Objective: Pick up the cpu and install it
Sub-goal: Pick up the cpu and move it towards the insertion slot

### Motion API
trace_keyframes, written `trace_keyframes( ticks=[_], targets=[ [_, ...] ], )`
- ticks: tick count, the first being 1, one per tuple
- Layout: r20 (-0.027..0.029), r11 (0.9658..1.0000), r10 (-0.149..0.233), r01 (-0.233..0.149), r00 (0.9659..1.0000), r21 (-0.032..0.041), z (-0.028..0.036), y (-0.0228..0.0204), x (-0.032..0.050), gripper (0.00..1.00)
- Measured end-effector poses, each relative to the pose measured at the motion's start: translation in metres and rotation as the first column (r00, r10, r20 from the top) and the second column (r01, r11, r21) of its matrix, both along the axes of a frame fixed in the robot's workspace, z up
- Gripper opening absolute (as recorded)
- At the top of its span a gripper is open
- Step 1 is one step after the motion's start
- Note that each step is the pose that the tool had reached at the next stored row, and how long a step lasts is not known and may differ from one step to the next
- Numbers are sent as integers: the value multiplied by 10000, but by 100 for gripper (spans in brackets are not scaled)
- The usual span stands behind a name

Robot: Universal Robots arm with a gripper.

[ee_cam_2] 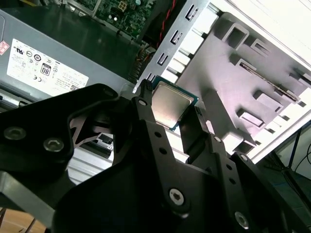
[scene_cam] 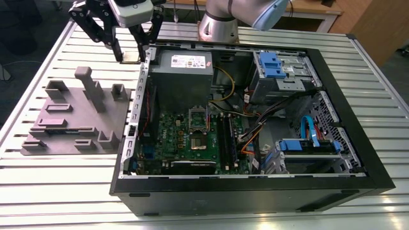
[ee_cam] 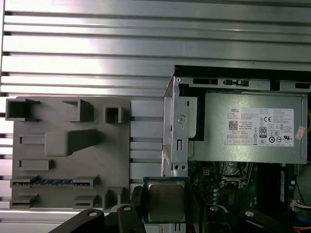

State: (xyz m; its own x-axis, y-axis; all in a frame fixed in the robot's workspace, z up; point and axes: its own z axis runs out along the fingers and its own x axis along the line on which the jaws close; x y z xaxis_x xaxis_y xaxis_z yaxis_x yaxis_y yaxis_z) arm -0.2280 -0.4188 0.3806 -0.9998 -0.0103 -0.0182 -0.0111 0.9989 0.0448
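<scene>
Black jaws, close to lens in both wrist views, pinch the cpu (ee_cam_2: pixel 171 108) by two opposite edges, shiny top showing. It hangs at corner of open PC case (scene_cam: pixel 255 194), nr grey fixture (scene_cam: pixel 70 124), above slatted alu table (scene_cam: pixel 57 191). Wooden furniture (scene_cam: pixel 377 24) behind.

The cpu (ee_cam: pixel 166 201) shows shiny metal, the fixture (ee_cam: pixel 68 145) matt grey plastic.
</scene>
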Motion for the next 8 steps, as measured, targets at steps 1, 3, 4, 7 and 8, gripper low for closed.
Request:
trace_keyframes(
  ticks=[1,3,4,7,8],
  targets=[
    [-1,10000,1,-1,10000,-1,0,0,11,47],
    [-1,10000,1,-1,10000,-1,0,0,13,47],
    [-1,10000,1,-1,10000,-1,1,0,13,47],
    [-1,10000,1,-1,10000,-1,1,0,25,47],
    [-1,10000,1,-1,10000,-1,0,0,33,47]
  ],
)
